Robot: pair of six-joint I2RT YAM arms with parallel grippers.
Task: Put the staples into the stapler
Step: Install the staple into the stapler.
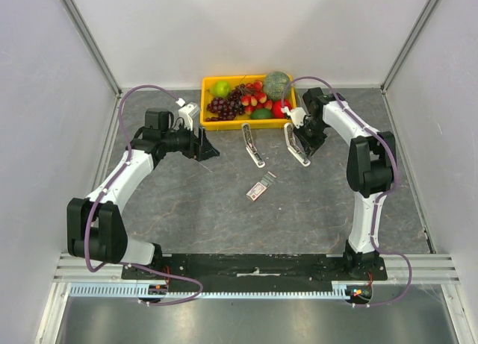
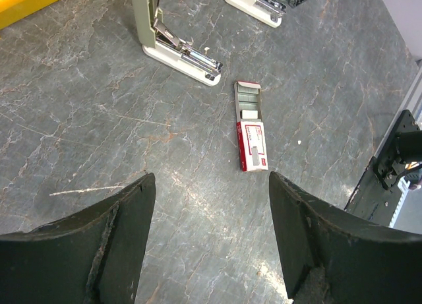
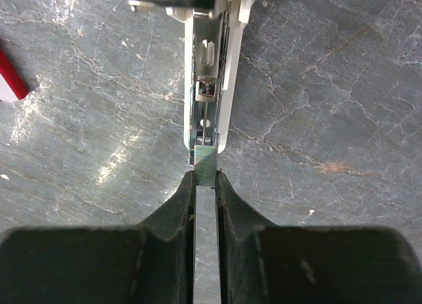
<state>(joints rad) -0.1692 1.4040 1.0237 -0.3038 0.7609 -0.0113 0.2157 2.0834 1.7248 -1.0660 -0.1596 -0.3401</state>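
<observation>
The staples box (image 1: 259, 189), red and white, lies on the table's middle; in the left wrist view (image 2: 252, 140) its tray is slid out with silvery strips showing. Two white staplers lie open: one (image 1: 252, 145) left, one (image 1: 295, 148) right. My right gripper (image 3: 206, 179) is shut on a silvery staple strip (image 3: 206, 167), its tip at the front end of the right stapler's open magazine (image 3: 206, 86). My left gripper (image 2: 208, 205) is open and empty, above bare table short of the box.
A yellow bin (image 1: 224, 124) of toy fruit stands at the back, just behind the staplers. Both staplers show in the left wrist view, the left one (image 2: 178, 47) nearer and the right one (image 2: 254, 2) farther. White walls enclose the table.
</observation>
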